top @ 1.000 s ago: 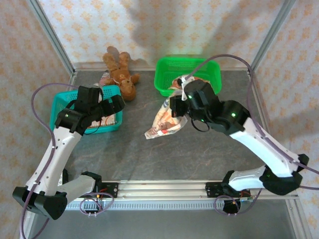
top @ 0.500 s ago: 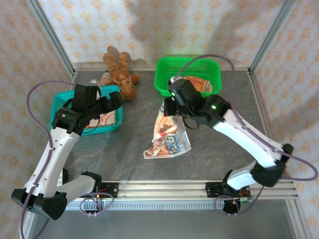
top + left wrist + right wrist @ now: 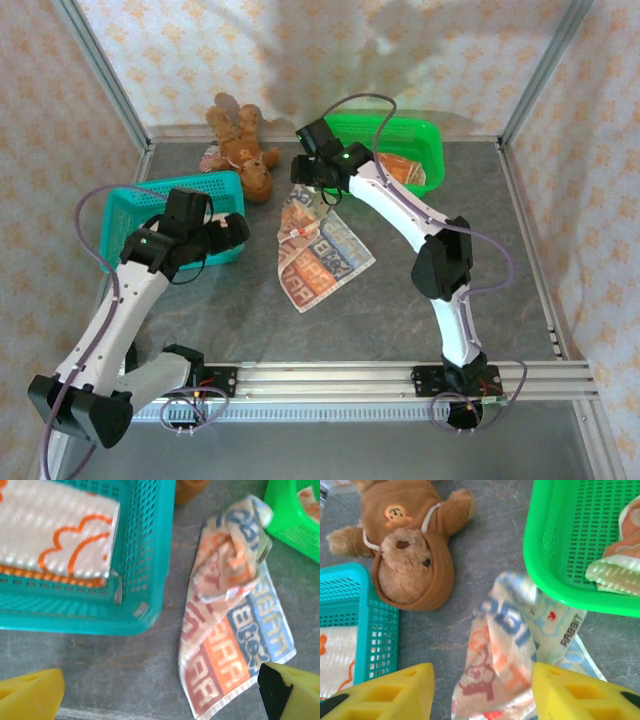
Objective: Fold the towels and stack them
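The printed towel [image 3: 322, 255], blocked in orange, blue and brown, lies on the tabletop [image 3: 450, 300] directly beneath the right fingers [image 3: 300, 180]. Its end under them is bunched, and the rest is spread flat toward the left fingers [image 3: 232, 232]. We see the right fingers standing apart with nothing pinched between them, so the cloth rests free. The left fingers are spread wide and empty, with the towel's lower corner just beside one of their tips. Ahead of the other tip is the teal basket [image 3: 150, 580], with a folded towel [image 3: 55, 535] inside it. An orange towel [image 3: 620, 555] sits in the green basket [image 3: 540, 555], off to one side of the right fingers.

We judge the step in hand to be laying this towel out for folding. Next we need to flatten the crumpled end. Then each arm should take a corner along one edge and carry it over to the opposite edge.
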### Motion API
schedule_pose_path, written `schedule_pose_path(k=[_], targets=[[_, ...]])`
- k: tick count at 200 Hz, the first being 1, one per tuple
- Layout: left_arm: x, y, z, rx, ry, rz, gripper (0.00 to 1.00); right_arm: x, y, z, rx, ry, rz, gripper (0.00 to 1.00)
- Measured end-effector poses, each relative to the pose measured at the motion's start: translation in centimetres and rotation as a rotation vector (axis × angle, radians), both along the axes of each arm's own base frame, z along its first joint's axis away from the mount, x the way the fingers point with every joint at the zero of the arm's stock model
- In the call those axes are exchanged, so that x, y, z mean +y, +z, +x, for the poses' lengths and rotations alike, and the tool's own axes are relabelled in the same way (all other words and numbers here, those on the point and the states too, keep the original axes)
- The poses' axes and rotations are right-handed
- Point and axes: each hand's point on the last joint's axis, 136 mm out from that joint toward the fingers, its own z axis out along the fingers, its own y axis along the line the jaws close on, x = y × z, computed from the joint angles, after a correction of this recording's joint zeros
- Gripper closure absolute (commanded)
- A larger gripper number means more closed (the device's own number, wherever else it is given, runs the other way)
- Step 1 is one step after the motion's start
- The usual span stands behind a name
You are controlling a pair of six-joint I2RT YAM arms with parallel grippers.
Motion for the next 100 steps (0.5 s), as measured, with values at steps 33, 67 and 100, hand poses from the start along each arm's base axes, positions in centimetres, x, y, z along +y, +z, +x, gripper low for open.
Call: schedule_pose_path(k=[33, 67, 100], targets=[[-1.5, -3.4, -2.2, 0.076, -0.015, -0.035, 0.07, -0.9, -1.0, -1.8, 0.022, 0.018, -0.013, 0.51], [-4.9, -5.9, -3.4, 0.122, -0.084, -0.052, 0.23, -4.8, -3.3, -6.4, 0.073, 0.039, -0.073, 0.58], [-9.3, -9.3, -4.5, 0.187, -0.162, -0.028, 0.34, -9.0, -5.8, -10.2, 0.106, 0.027, -0.108, 0.61]])
